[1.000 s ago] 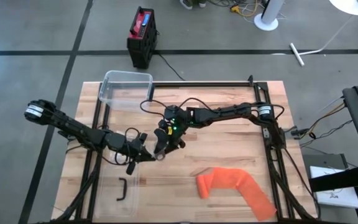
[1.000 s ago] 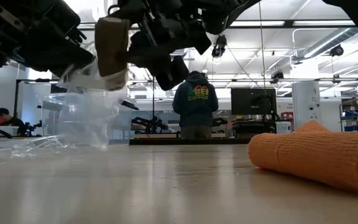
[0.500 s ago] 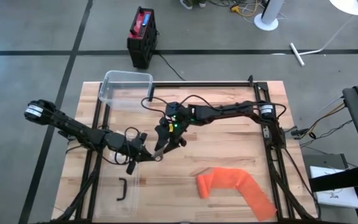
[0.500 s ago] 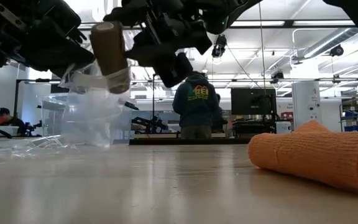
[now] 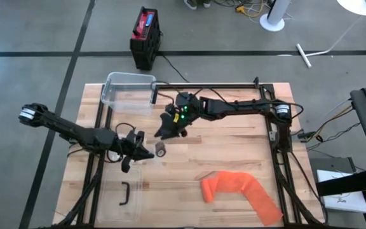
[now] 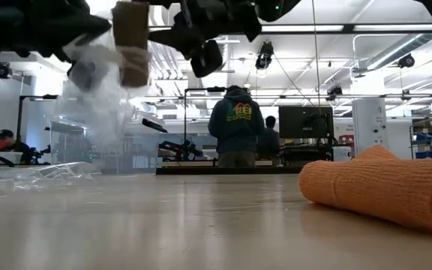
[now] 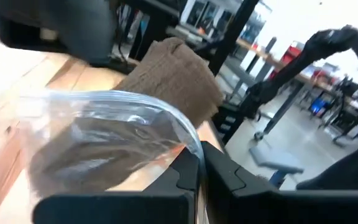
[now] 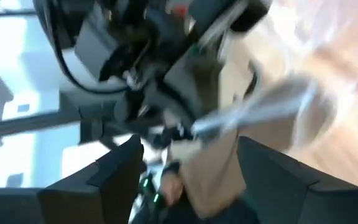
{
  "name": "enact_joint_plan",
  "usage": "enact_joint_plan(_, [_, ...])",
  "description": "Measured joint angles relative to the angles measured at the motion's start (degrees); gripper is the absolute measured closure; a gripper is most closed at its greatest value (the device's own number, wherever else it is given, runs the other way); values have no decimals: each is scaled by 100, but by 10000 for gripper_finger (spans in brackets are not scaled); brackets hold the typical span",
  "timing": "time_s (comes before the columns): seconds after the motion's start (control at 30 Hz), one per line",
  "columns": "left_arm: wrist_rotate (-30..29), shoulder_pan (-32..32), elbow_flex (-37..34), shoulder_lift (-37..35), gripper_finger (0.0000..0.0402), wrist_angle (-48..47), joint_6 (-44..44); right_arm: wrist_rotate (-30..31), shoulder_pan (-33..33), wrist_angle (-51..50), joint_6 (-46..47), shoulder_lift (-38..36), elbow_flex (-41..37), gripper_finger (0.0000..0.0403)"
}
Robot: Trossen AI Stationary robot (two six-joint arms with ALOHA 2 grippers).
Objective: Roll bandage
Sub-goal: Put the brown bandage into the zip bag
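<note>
The brown bandage roll (image 5: 161, 151) looks fully wound and sits partly in the mouth of a clear plastic bag (image 7: 104, 137) that the left tool (image 5: 134, 150) pinches shut, lifted above the tabletop (image 5: 234, 146) left of centre — bagging seems under way. The right tool (image 5: 165, 131) hangs just beyond, fingers apart and empty. The orange bandage (image 5: 240, 191) lies loose at the near right — not yet rolled; the clear tub (image 5: 129, 91) at the far left shows nothing inside.
</note>
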Motion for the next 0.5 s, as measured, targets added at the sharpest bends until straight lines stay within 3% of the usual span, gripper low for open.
enact_joint_plan(0.13, [-4,51,0,-349,401,-17,-248,700,-29,35,-700,-164,0,160])
enact_joint_plan(0.33, [-2,62,0,-693,401,-10,-307,975,-181,-209,-2367,-641,0,174])
enact_joint_plan(0.5, [2,62,0,-830,401,-9,-121,1278,-277,-1824,-5731,-1175,1,183])
